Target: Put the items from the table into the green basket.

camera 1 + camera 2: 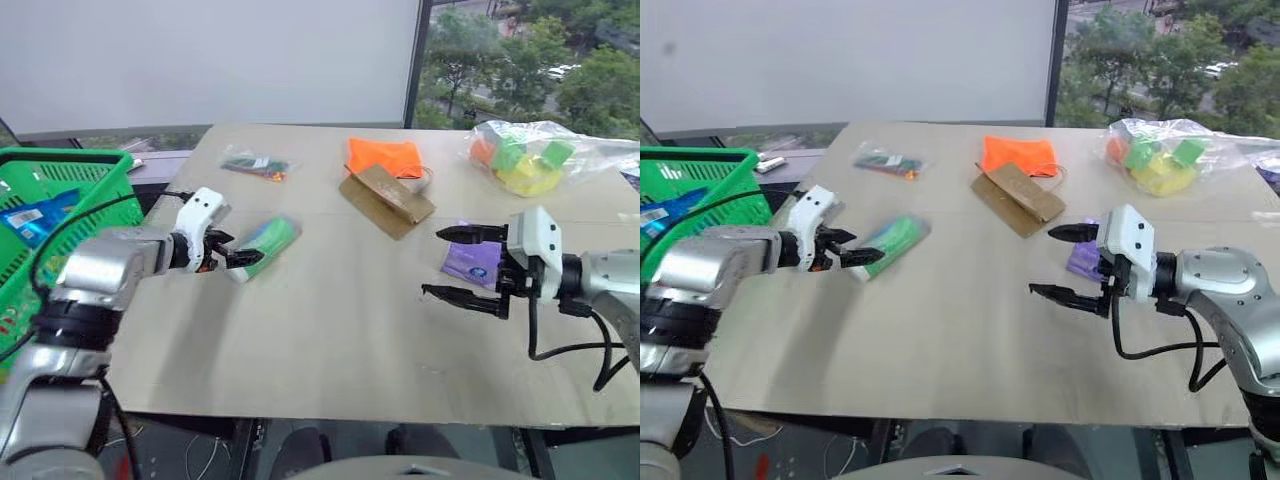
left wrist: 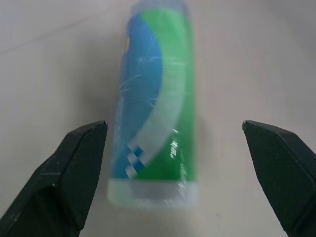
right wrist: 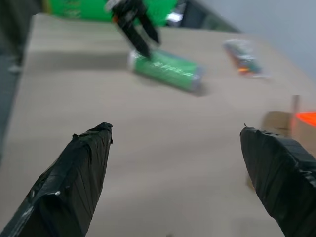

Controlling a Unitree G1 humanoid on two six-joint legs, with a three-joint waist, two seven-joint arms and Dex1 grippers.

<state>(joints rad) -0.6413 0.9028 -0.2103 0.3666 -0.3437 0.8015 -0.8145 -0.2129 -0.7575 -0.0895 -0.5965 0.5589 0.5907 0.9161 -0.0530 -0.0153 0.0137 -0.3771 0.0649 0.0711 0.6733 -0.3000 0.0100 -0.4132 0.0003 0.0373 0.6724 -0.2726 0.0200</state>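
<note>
On the beige bench (image 1: 330,340) the left gripper (image 1: 236,252) is spread wide at the near end of the green-and-white tube (image 1: 266,244), its fingers on either side of the tube's cap end and not closed on it, while the green basket (image 1: 60,160) stands off the bench's left edge. The right gripper (image 1: 468,265) hovers released and empty over the bench just in front of the purple flat packet (image 1: 470,262). Farther back lie the brown paper bag (image 1: 386,200), orange folded cloth (image 1: 384,156), a small clear bag (image 1: 256,165) of coloured bits and a larger clear bag (image 1: 528,155) of coloured blocks.
</note>
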